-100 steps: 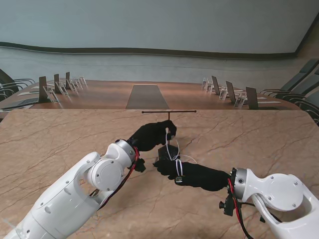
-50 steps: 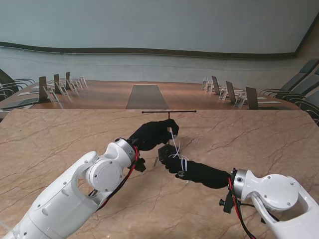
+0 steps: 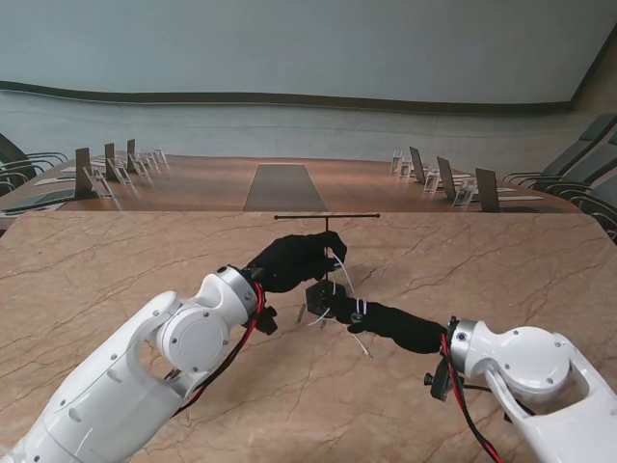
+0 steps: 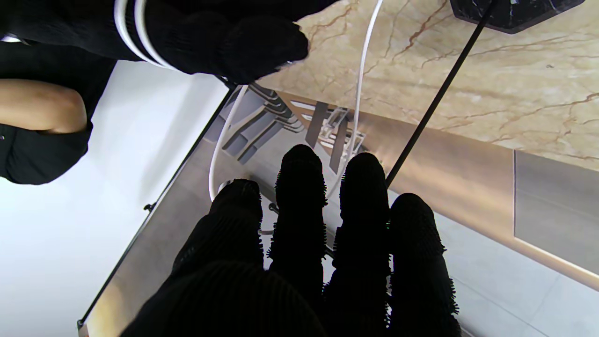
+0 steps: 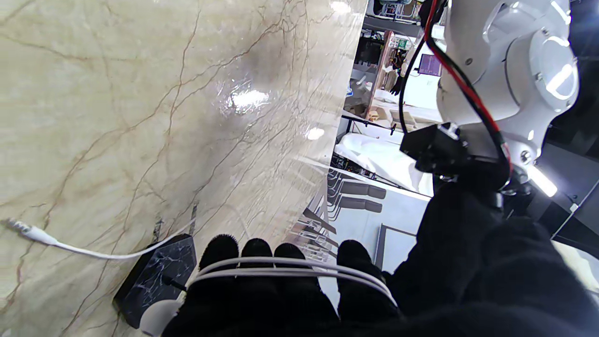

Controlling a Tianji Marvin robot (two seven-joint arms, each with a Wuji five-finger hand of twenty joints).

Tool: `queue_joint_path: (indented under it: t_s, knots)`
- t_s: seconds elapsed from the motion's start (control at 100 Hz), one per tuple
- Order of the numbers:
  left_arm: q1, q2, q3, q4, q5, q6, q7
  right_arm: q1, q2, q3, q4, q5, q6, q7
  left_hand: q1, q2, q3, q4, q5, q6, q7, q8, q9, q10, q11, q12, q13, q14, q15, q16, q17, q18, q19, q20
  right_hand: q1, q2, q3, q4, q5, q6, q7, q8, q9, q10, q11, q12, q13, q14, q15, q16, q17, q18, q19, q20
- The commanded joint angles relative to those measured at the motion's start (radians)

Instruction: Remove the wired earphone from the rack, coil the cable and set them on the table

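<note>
The rack is a thin black T-bar on a dark marble base; its post runs beside my left fingers. My left hand is up at the post, fingers closed around the white earphone cable. That cable drops to my right hand, which reaches to the base. Two turns of the cable lie wound across the right fingers. The plug end trails on the table, nearer to me than the right hand. The earbuds are hidden.
The marble table's far edge lies just behind the rack. Beyond it are a long conference table and rows of chairs. My two black-gloved hands are close together around the rack base.
My right hand has reached farther from me to the rack base, with the cable turns on its fingers. The loose plug end has swung out towards me. The left hand has barely moved.
</note>
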Motion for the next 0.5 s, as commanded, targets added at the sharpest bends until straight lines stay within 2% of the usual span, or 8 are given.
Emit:
queue_joint_path:
  t_s: [0.0, 0.16, 0.18, 0.27, 0.29, 0.36, 0.39, 0.49]
  knots:
    - [0.009, 0.004, -0.004, -0.018, 0.001, -0.009, -0.009, 0.012, -0.008, -0.007, 0.015, -0.001, 0.014, -0.006, 0.069, 0.009, -0.003, -0.006, 0.019, 0.008, 0.018, -0.002, 0.009, -0.015, -0.007, -0.007, 0.001, -0.017, -0.001, 0.001, -0.005, -0.012, 0.009, -0.003, -0.062, 0.022, 0.018, -0.012, 0.002, 0.003, -0.030, -0.035, -0.018, -0.034, -0.038, -0.021, -0.040, -0.038, -0.034, -0.008, -0.017, -0.037, -0.037, 0.024]
    - [0.021, 0.010, -0.019, -0.039, 0.002, -0.023, -0.027, 0.037, -0.015, -0.023, 0.044, -0.001, 0.044, -0.025, 0.069, 0.001, 0.006, -0.008, 0.022, 0.022, 0.020, 0.001, 0.015, -0.015, -0.003, -0.005, 0.007, -0.014, 0.002, 0.002, -0.001, -0.008, 0.011, -0.003, -0.113, 0.027, 0.042, -0.025, 0.008, 0.015, -0.034, -0.144, -0.028, -0.044, -0.087, -0.035, -0.052, -0.049, -0.083, -0.003, -0.018, -0.045, -0.114, 0.069]
    - [0.023, 0.011, -0.021, -0.041, 0.003, -0.026, -0.029, 0.041, -0.016, -0.026, 0.048, 0.000, 0.047, -0.028, 0.069, 0.000, 0.007, -0.009, 0.022, 0.025, 0.021, 0.001, 0.017, -0.018, -0.002, -0.005, 0.009, -0.015, 0.002, 0.003, 0.000, -0.008, 0.012, -0.003, -0.127, 0.026, 0.057, -0.028, 0.014, 0.016, -0.030, -0.213, -0.032, -0.044, -0.089, -0.032, -0.053, -0.049, -0.091, 0.010, -0.012, -0.045, -0.145, 0.107]
    - [0.031, 0.015, -0.028, -0.054, 0.006, -0.035, -0.042, 0.055, -0.020, -0.036, 0.065, 0.004, 0.060, -0.039, 0.069, -0.001, 0.009, -0.011, 0.023, 0.025, 0.023, 0.005, 0.018, -0.017, 0.000, -0.003, 0.010, -0.016, 0.003, 0.003, 0.003, -0.008, 0.013, -0.003, -0.145, 0.030, 0.060, -0.034, 0.016, 0.015, -0.038, -0.269, -0.044, -0.052, -0.109, -0.040, -0.059, -0.058, -0.111, 0.007, -0.012, -0.051, -0.186, 0.129]
    - [0.033, 0.016, -0.030, -0.056, 0.006, -0.037, -0.044, 0.059, -0.022, -0.038, 0.069, 0.005, 0.060, -0.043, 0.069, -0.002, 0.009, -0.011, 0.023, 0.025, 0.024, 0.006, 0.020, -0.018, 0.001, -0.003, 0.011, -0.016, 0.003, 0.003, 0.004, -0.007, 0.013, -0.003, -0.155, 0.029, 0.070, -0.035, 0.023, 0.015, -0.038, -0.347, -0.048, -0.054, -0.112, -0.046, -0.060, -0.060, -0.109, -0.003, -0.005, -0.053, -0.222, 0.158]
    - [0.040, 0.020, -0.034, -0.068, 0.007, -0.042, -0.055, 0.069, -0.027, -0.046, 0.083, 0.011, 0.059, -0.060, 0.069, -0.005, 0.012, -0.012, 0.025, 0.029, 0.026, 0.008, 0.022, -0.016, 0.002, -0.002, 0.014, -0.016, 0.004, 0.003, 0.004, -0.006, 0.014, -0.003, -0.168, 0.030, 0.069, -0.037, 0.023, 0.017, -0.040, -0.379, -0.050, -0.057, -0.117, -0.050, -0.061, -0.063, -0.113, -0.008, -0.007, -0.055, -0.238, 0.171]
    - [0.044, 0.021, -0.036, -0.072, 0.007, -0.044, -0.060, 0.074, -0.029, -0.049, 0.090, 0.014, 0.057, -0.065, 0.069, -0.006, 0.014, -0.011, 0.026, 0.030, 0.027, 0.010, 0.024, -0.017, 0.003, -0.002, 0.015, -0.016, 0.005, 0.004, 0.006, -0.005, 0.015, -0.003, -0.176, 0.028, 0.081, -0.038, 0.030, 0.014, -0.044, -0.452, -0.050, -0.061, -0.118, -0.078, -0.062, -0.066, -0.112, -0.028, -0.001, -0.058, -0.266, 0.198]
    - [0.056, 0.024, -0.038, -0.083, 0.007, -0.050, -0.069, 0.088, -0.036, -0.053, 0.106, 0.022, 0.052, -0.086, 0.069, -0.011, 0.019, -0.012, 0.029, 0.033, 0.030, 0.013, 0.028, -0.016, 0.005, -0.001, 0.019, -0.014, 0.007, 0.004, 0.009, -0.003, 0.016, -0.003, -0.179, 0.026, 0.083, -0.039, 0.031, 0.017, -0.050, -0.480, -0.048, -0.066, -0.129, -0.095, -0.059, -0.073, -0.121, -0.042, 0.004, -0.062, -0.283, 0.201]
